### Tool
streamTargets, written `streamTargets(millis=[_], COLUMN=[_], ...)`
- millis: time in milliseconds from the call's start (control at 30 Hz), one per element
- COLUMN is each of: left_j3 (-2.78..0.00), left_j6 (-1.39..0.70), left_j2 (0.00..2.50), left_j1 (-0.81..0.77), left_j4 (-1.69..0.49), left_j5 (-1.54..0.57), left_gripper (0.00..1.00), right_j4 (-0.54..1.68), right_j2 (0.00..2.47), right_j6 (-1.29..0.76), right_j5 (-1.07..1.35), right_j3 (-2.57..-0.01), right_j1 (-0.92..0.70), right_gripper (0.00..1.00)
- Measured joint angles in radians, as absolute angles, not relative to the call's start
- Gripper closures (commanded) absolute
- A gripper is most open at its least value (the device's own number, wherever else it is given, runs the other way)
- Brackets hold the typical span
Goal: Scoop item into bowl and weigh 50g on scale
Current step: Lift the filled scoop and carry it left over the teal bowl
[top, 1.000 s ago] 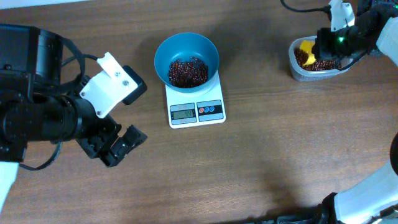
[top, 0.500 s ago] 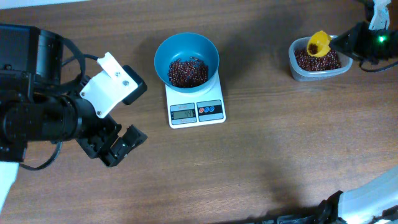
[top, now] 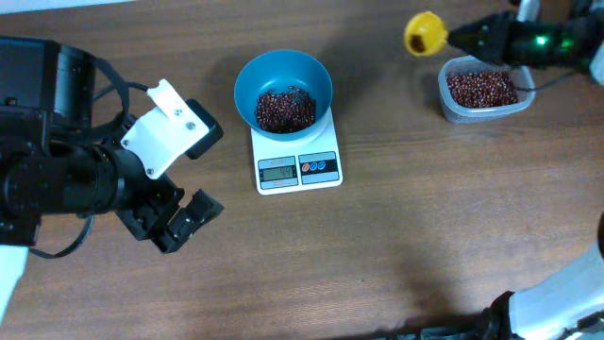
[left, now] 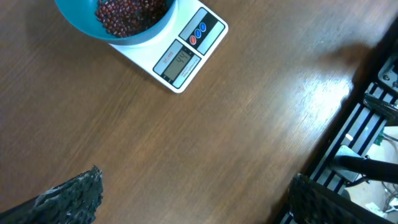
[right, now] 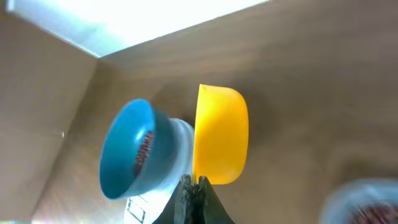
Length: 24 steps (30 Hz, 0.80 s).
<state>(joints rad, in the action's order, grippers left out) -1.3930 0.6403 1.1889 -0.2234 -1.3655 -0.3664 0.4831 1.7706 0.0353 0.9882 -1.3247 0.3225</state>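
Bare table between scale and tub

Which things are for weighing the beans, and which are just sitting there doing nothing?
For the job:
beans
teal bowl holding them
white scale under the bowl
yellow scoop
clear tub with more beans
right gripper, holding the scoop

Just sitting:
left gripper, open, holding nothing, off to the side of the scale
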Motion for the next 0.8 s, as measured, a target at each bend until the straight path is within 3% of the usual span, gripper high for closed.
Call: streamTargets(millis=[400,800], left_j3=[-1.393,-1.393], left_j6=[0.640,0.640], left_j2=[1.190,1.190], left_j1=[-0.223,-0.223], left_j4=[-1.365,-1.366], left_j5=[-0.366,-0.366], left_gripper=[0.01,0.01], right_j4=[0.134,0.110], right_j2=[1.773,1.773], right_j6=[0.002,0.242], right_j5=[1.096,1.137], right_j3=[-1.322,-1.322], right_j1=[0.030,-0.067], right_gripper=[0.96,0.96])
